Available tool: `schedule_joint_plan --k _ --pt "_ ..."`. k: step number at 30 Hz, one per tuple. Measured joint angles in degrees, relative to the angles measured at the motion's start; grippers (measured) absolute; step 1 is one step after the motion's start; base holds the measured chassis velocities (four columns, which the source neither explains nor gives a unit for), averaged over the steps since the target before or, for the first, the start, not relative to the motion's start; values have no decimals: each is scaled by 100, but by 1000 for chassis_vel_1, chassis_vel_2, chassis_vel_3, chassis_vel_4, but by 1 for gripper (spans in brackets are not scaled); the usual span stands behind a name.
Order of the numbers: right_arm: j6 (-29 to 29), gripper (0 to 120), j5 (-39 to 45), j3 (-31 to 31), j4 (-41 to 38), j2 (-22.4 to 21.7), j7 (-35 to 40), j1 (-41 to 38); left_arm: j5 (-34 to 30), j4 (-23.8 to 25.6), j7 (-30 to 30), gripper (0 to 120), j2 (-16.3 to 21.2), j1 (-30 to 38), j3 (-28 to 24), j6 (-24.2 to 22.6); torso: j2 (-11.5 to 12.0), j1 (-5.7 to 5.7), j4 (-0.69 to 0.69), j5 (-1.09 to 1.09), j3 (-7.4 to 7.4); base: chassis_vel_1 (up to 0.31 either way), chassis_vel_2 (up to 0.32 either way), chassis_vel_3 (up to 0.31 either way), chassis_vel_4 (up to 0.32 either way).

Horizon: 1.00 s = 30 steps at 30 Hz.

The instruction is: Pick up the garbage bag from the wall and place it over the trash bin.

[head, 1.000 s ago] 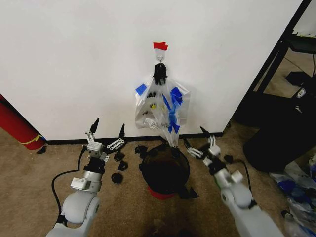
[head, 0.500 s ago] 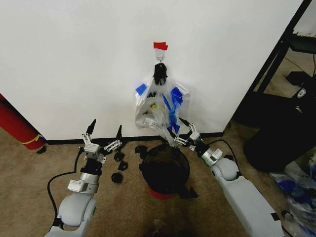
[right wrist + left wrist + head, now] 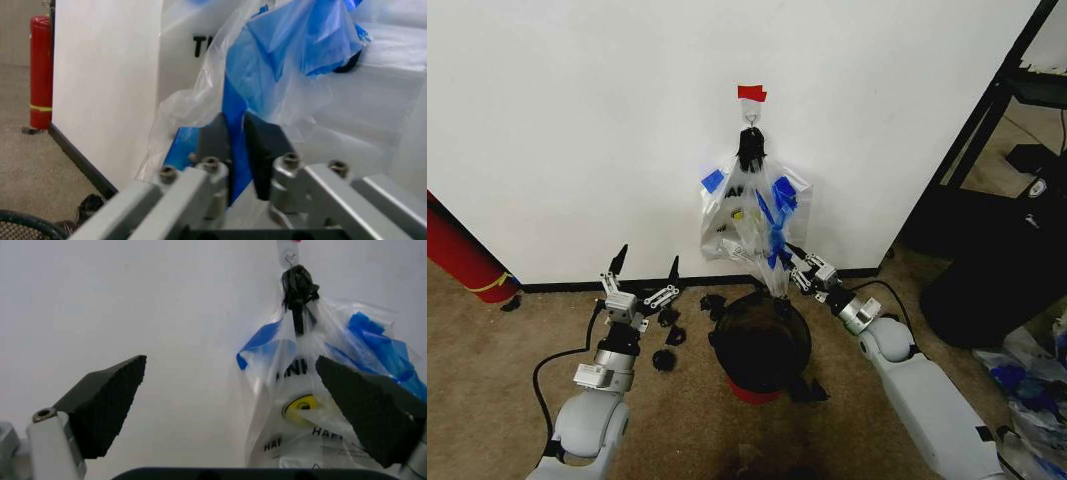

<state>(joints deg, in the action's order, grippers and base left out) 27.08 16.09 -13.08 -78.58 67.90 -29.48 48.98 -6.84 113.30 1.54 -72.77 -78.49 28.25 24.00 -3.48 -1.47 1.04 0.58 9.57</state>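
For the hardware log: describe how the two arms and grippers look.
Both arms are smooth light-grey shells ending in bare silver metal wrists, each trailed by a black cable. The left gripper and right gripper have silver linkage frames with bolts and pointed black wedge fingers.

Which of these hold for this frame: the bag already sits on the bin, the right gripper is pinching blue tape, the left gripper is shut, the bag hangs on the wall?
1. The garbage bag is over the trash bin. False: it hangs above it.
2. The right gripper is shut on the bag's blue tape. True.
3. The left gripper is shut. False: it is open, beside the bin.
4. The bag hangs from a hook on the wall. True.
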Motion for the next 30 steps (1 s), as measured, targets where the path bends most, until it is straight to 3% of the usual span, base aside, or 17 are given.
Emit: schedule_joint_plan --k 2,23,30 --pt "-5 0 1 -21 -3 5 -8 13 -4 -1 0 100 3 2 9 1 0 0 0 0 0 0 0 0 0" --pt "-150 0 1129 -391 -885 91 306 779 -308 334 -89 100 185 -205 -31 62 0 0 -1 0 -1 0 0 0 0" --pt "-278 0 1458 -490 -1200 151 551 944 -466 333 -54 100 43 -144 -241 -218 0 0 1 1 0 0 0 0 0"
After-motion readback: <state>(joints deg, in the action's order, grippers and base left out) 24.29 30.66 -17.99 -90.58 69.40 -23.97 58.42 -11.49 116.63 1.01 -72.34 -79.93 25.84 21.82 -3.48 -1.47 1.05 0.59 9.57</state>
